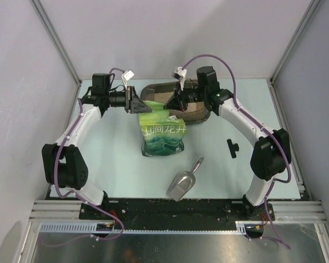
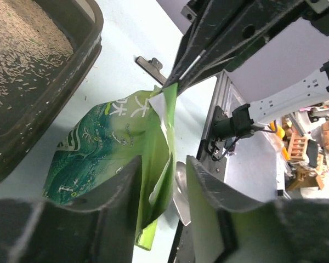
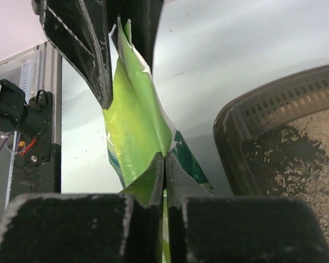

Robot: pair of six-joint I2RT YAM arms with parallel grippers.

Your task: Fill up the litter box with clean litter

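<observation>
Green pouch [image 1: 163, 137] readied for pouring: right pincer [image 3: 164, 164] clamped on its lip, left pincer [image 2: 163, 164] apart astride the other edge. Litter box [image 1: 153, 89], at the pouch's twelve o'clock, holds some litter [image 2: 22, 55]; left likely must grip next.

Looks out between the parted dark fingers of the left gripper [image 2: 164, 164], with a loose fold of the green bag [image 2: 109, 142] standing between them. Shows the right gripper [image 2: 171, 82] pinching the bag's upper corner. Takes in, at upper left, the dark-walled litter box [image 2: 60, 87], with beige clean litter [image 2: 22, 44] inside, on a pale table [image 2: 126, 33].
</observation>
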